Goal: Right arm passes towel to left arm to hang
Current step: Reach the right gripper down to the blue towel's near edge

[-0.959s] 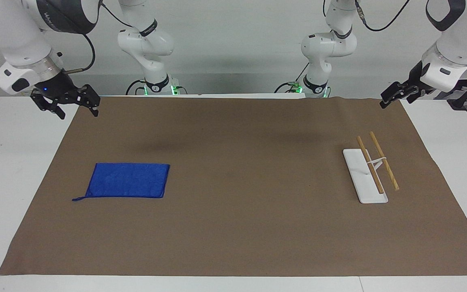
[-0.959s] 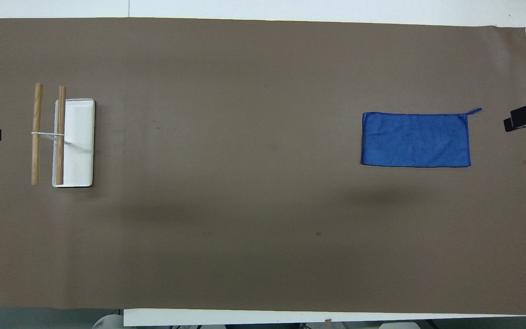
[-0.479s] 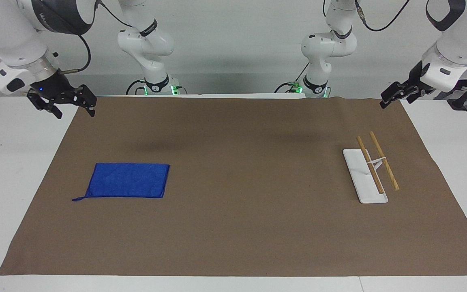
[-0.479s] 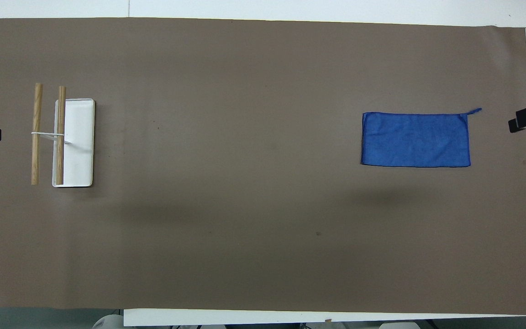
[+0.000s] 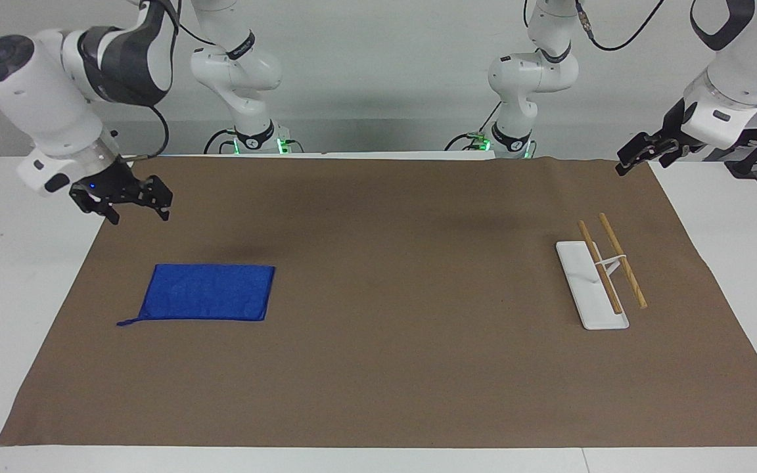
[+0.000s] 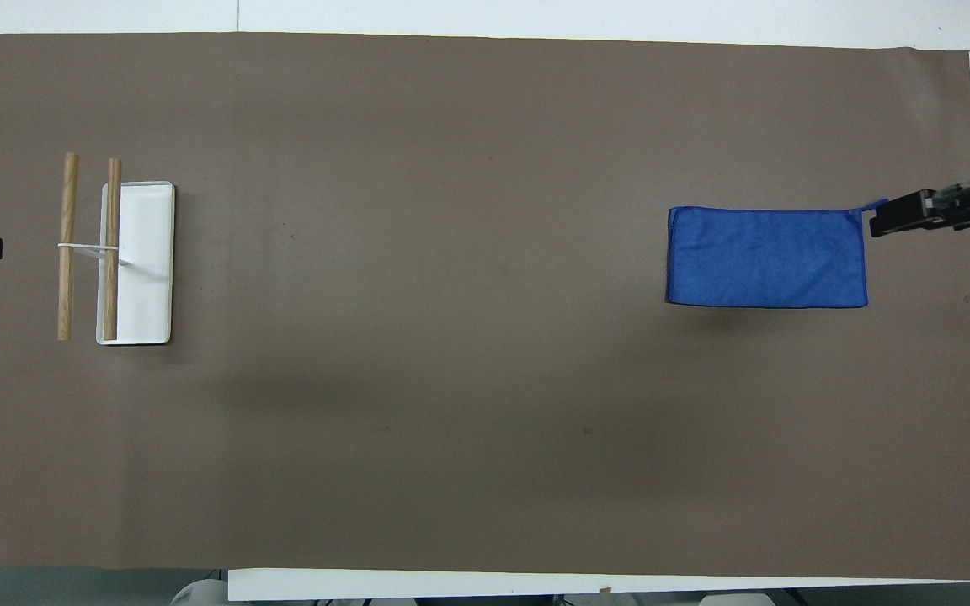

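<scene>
Our right gripper (image 5: 137, 213), fingers spread and empty, hangs above the mat beside the flat towel (image 5: 207, 292); our left gripper (image 5: 641, 157) waits, fingers apart. Pinching only the tag risks slipping.

A robotics lab: white robot arms (image 5: 234, 59) stand bolted along a white worktop (image 5: 17, 263) under a brown mat (image 5: 385, 368), against bare grey walls.
</scene>
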Tool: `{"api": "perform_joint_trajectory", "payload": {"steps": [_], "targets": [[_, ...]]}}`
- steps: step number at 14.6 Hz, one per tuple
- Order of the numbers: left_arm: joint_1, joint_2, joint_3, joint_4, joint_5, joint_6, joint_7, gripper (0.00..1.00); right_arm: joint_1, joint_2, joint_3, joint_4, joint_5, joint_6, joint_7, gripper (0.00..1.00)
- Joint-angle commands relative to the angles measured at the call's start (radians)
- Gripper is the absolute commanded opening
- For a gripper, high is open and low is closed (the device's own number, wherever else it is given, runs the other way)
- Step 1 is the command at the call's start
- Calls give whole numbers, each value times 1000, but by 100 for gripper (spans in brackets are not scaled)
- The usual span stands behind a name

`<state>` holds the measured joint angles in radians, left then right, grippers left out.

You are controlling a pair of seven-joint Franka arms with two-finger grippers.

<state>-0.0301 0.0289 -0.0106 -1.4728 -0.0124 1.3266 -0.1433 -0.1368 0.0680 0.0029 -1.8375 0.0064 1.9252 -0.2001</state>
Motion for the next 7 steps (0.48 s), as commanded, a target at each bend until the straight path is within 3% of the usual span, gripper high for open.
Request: {"api": "perform_joint_trajectory", "payload": {"steps": [1, 4, 7], "targets": [[-4, -26, 7, -29, -1, 8, 5, 100, 2, 7, 2, -190, -13, 267, -7, 100], [-4, -26, 9, -29, -1, 6, 5, 100, 2, 42, 2, -324, -13, 486, -9, 100], [-4, -26, 9, -29, -1, 6, 7, 100, 3, 87, 2, -345, -13, 512, -9, 100]]}}
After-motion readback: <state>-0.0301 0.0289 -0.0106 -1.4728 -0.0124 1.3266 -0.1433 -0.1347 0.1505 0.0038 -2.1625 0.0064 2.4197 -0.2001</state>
